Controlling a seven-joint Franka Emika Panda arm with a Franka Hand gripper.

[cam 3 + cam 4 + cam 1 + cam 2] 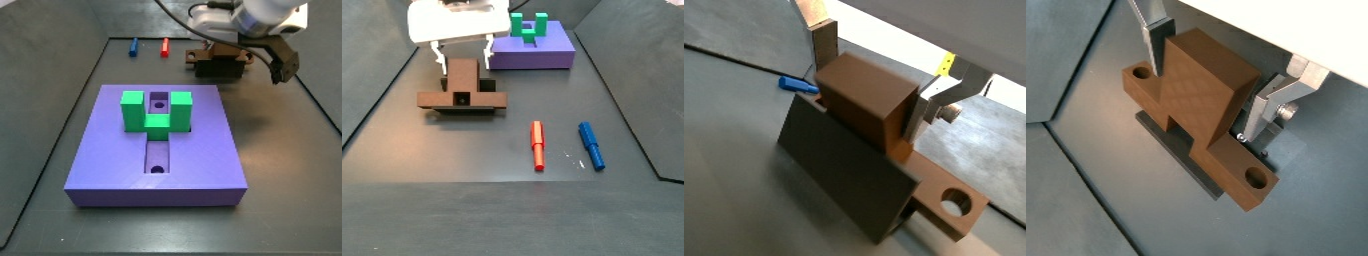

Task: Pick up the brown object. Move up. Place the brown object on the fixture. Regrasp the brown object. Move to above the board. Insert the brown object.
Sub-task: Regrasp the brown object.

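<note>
My fingers (1160,45) stand just apart on either side of the brown object's (1197,85) upright stem, not clearly pressing it; my gripper (460,52) hangs over it; the brown object lies across the fixture (844,170), arms overhanging both sides; the board (160,150) with its green block (156,111) sits well apart; a red pen (537,145) and a blue pen (591,145) lie nearby.

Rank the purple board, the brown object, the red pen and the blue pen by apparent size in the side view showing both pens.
1. board
2. brown object, under the gripper
3. red pen and blue pen: alike
</note>
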